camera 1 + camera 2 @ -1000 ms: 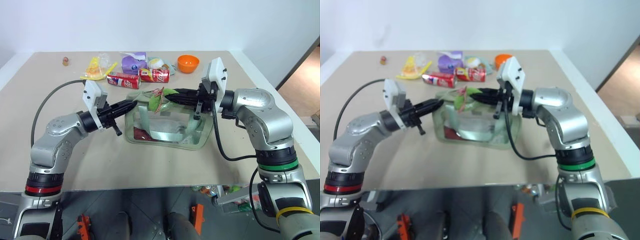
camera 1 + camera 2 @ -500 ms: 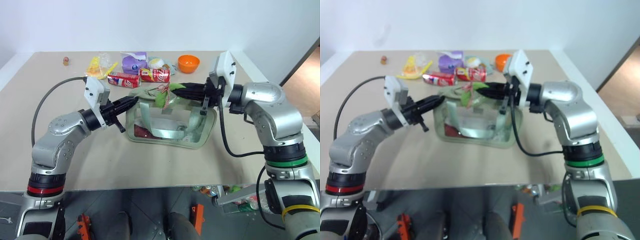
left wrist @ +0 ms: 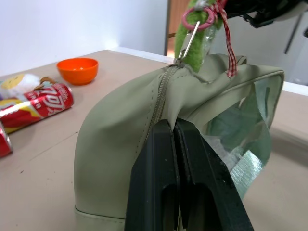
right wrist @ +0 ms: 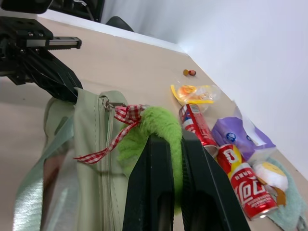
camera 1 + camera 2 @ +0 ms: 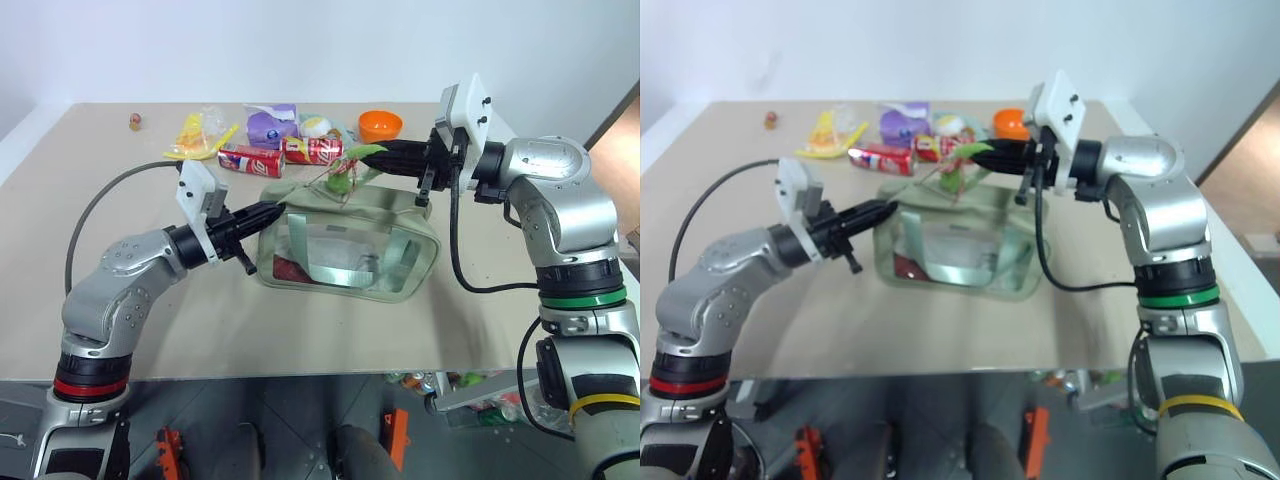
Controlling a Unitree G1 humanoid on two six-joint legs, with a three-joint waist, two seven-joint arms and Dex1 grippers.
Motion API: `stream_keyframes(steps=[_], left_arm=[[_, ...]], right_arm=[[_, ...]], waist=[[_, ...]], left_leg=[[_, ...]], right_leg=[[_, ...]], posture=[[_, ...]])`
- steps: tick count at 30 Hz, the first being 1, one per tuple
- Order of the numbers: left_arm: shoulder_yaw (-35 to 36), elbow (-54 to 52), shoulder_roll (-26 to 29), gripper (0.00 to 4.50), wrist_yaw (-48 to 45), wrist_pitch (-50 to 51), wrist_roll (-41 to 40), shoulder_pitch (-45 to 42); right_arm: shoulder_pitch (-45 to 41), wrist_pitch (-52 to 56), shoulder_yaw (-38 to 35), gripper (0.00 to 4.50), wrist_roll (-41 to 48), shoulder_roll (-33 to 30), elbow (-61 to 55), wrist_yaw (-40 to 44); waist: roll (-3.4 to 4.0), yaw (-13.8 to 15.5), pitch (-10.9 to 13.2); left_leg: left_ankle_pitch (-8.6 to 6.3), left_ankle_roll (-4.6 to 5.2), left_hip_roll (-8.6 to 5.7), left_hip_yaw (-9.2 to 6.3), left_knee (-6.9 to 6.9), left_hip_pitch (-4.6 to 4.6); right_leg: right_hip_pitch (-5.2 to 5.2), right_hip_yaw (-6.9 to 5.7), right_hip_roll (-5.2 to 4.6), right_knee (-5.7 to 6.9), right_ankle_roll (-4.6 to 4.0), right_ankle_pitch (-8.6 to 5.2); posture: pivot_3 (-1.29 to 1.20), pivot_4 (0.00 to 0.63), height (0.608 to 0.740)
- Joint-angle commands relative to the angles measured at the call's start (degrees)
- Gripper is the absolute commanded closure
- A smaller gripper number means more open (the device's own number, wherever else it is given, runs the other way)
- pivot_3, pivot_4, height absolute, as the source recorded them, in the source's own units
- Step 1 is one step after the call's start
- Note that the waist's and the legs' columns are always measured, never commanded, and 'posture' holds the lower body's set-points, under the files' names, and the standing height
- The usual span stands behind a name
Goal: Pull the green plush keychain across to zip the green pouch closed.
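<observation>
My right claw (image 4: 166, 159) is clamped on the green plush keychain (image 4: 144, 132) above the green pouch (image 5: 345, 245); my left claw (image 3: 175, 144) pinches the pouch's nine-o'clock end. I should pull steadily toward three o'clock, keeping the fabric taut.

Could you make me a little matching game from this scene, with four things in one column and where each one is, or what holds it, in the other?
Things:
1. green plush keychain
2. green pouch
3. orange bowl
4. two red soda cans

Places or states:
A. lying on their sides behind the pouch
B. pinched in the right gripper
C. its end fabric clamped by the left gripper
D. upright at the table's far edge

Pairs: 1-B, 2-C, 3-D, 4-A
</observation>
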Motion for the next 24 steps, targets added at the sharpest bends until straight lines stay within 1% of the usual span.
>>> stream_keyframes(steps=[1,9,12,16,19,24], left_arm=[[1.62,0.71,0.22,4.47,1.99,1.77,-0.42,-0.55],[2.45,0.22,0.54,4.47,2.53,2.13,-0.78,-0.07],[2.68,-0.78,0.38,4.47,3.02,1.96,-0.98,0.38],[2.66,-1.96,-0.03,4.47,4.33,1.01,-0.53,1.32],[2.71,-2.36,-0.86,4.47,6.06,-0.27,0.30,1.83],[1.94,-2.85,-2.33,4.47,8.46,-3.60,3.06,2.52]], right_arm=[[-2.17,-1.95,-3.36,4.50,-0.37,-1.79,0.04,-0.08],[-0.94,-2.64,-4.30,4.50,-1.01,-3.21,1.07,-0.51],[-1.00,-3.12,-6.23,4.50,-1.35,-5.00,3.16,-1.69],[1.20,-3.17,-9.39,4.50,-1.79,-7.92,4.89,-4.15],[4.81,-1.65,-12.37,4.50,-1.78,-9.49,4.27,-7.21],[15.30,2.97,-17.30,4.50,-2.25,-10.25,-1.63,-14.50]], waist=[[0.00,0.00,0.00],[0.00,0.00,0.00],[0.00,0.01,0.00],[0.00,0.05,0.00],[0.00,0.07,0.00],[0.00,0.11,0.00]], left_leg=[[0.00,0.00,0.00,0.00,0.00,0.00],[0.00,0.00,0.00,0.00,-0.01,0.00],[0.00,0.00,0.00,0.00,0.00,0.00],[0.00,0.00,-0.06,0.01,-0.01,-0.01],[0.00,0.00,-0.11,0.02,-0.03,0.00],[0.00,0.00,-0.12,0.02,-0.02,0.01]], right_leg=[[0.00,0.00,0.00,0.00,0.00,0.00],[0.00,0.00,0.00,0.00,0.00,0.00],[0.00,0.00,-0.01,0.00,0.00,0.00],[0.00,0.01,-0.06,0.00,0.00,0.00],[0.00,0.04,-0.10,-0.01,-0.01,0.00],[0.02,0.06,-0.10,0.01,-0.01,-0.01]], posture=[[0.00,0.150,0.740],[0.00,0.150,0.740],[0.00,0.150,0.740],[0.00,0.150,0.740],[0.00,0.150,0.740],[0.00,0.150,0.740]])
